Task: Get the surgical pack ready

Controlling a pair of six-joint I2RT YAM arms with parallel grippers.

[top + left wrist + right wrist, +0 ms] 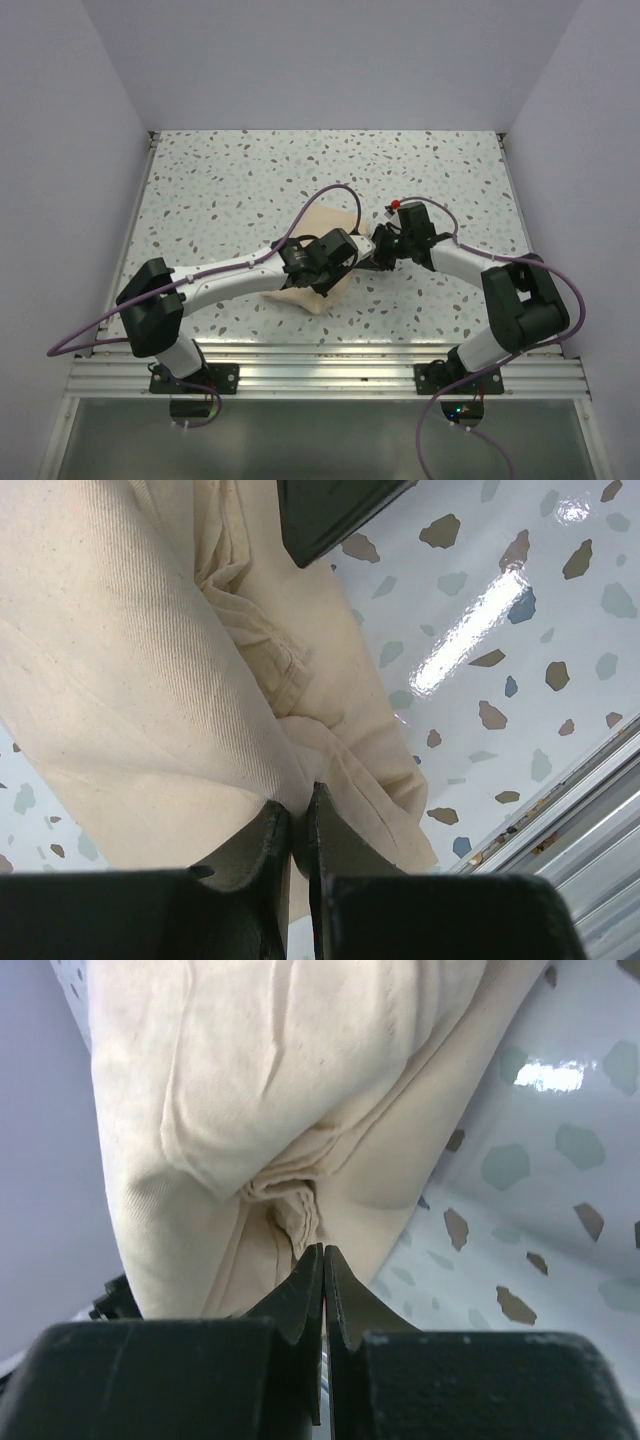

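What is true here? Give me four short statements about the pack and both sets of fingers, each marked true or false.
1. The surgical pack is a bundled tan cloth lying on the speckled table. True.
2. The left fingers stand wide open, clear of the pack. False: they are nearly closed, pinching a fold of it.
3. The right fingers are closed at a bunched fold of the pack. True.
4. A metal tray lies beside the pack. False: none is in view.
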